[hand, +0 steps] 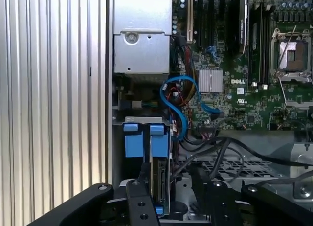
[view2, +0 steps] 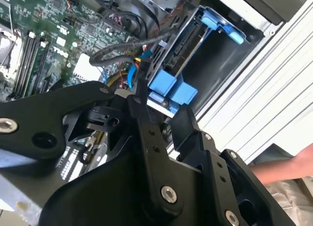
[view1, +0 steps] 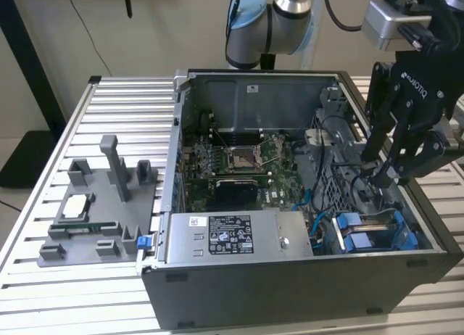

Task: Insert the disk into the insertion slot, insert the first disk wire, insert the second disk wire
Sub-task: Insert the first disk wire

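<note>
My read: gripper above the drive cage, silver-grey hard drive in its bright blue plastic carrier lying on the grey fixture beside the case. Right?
Not quite. The hard drive in its blue carrier sits in the dark grey drive cage, not on the grey fixture; the first wrist view shows it. The gripper is above the cage.

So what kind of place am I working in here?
Most likely a robotics lab bench set up for computer assembly: an open desktop computer case sits on a slatted aluminium table, a grey fixture plate holding loose parts lies beside it, and a robot arm reaches over the case.
</note>
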{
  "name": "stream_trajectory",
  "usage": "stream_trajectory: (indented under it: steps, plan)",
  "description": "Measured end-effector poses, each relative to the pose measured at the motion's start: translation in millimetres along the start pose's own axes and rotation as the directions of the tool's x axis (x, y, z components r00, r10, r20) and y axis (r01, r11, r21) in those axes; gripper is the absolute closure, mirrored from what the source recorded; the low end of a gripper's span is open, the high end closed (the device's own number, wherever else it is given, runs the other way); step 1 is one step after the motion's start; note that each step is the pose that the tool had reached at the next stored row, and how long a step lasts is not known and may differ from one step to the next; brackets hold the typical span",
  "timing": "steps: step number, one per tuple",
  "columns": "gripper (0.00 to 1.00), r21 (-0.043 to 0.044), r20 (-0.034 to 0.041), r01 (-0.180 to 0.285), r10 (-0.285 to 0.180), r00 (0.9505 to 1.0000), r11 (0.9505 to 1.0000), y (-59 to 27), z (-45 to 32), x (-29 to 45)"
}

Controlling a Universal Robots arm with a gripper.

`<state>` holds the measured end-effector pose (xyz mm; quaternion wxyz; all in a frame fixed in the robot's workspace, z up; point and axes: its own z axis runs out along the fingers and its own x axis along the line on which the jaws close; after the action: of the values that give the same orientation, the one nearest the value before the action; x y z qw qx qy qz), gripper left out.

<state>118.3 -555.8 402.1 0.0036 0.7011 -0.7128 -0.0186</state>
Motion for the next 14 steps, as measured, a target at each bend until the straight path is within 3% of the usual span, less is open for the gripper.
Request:
stream_trajectory:
  steps: [5,10,11,14]
  plan:
    - [0.0,0.0302,0.0004,0.014,-0.014,0.9999,0.9994,0.0,3.2,-6.8]
    - [0.0,0.0398,0.0011,0.05,-0.05,0.9988,0.998,0.9,10.8,-7.9]
    - [1.0,0.0417,0.003,0.058,-0.058,0.9983,0.9975,1.2,11.8,-8.0]
    - [1.0,0.0451,0.012,0.08,-0.081,0.9967,0.9958,1.3,14.1,-8.5]
